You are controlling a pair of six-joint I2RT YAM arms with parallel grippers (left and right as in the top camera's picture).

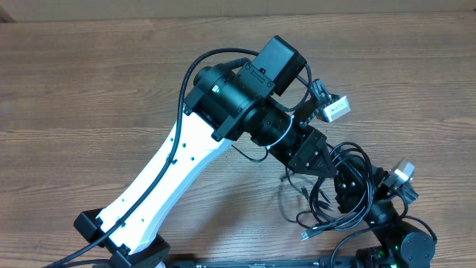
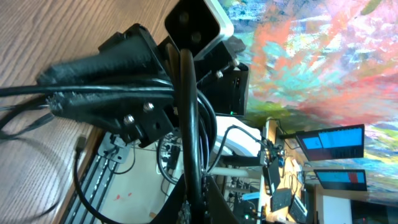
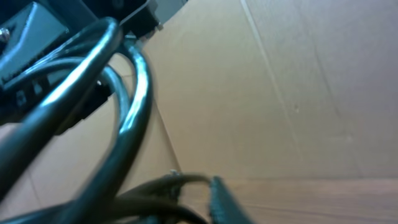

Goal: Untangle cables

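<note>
The cables point(image 1: 327, 212) are thin black cords tangled in loops at the table's near right, and one small plug point(image 1: 306, 234) lies loose at the front. My left gripper point(image 1: 321, 165) reaches in from the left and is shut on a bundle of them. In the left wrist view the cords point(image 2: 186, 124) rise straight out of its closed jaws point(image 2: 193, 208). My right gripper point(image 1: 348, 186) faces it from the right. Its black fingers point(image 2: 93, 68) are closed round cords that run off to the left. The right wrist view is blurred, showing cables point(image 3: 124, 93) and one fingertip point(image 3: 227, 202).
The wooden table point(image 1: 89, 74) stretches far and left of the tangle. The left arm's white link point(image 1: 171, 171) crosses the near middle. The right arm's base point(image 1: 405, 242) sits at the near right corner, beside a rail point(image 2: 93, 180) along the front edge.
</note>
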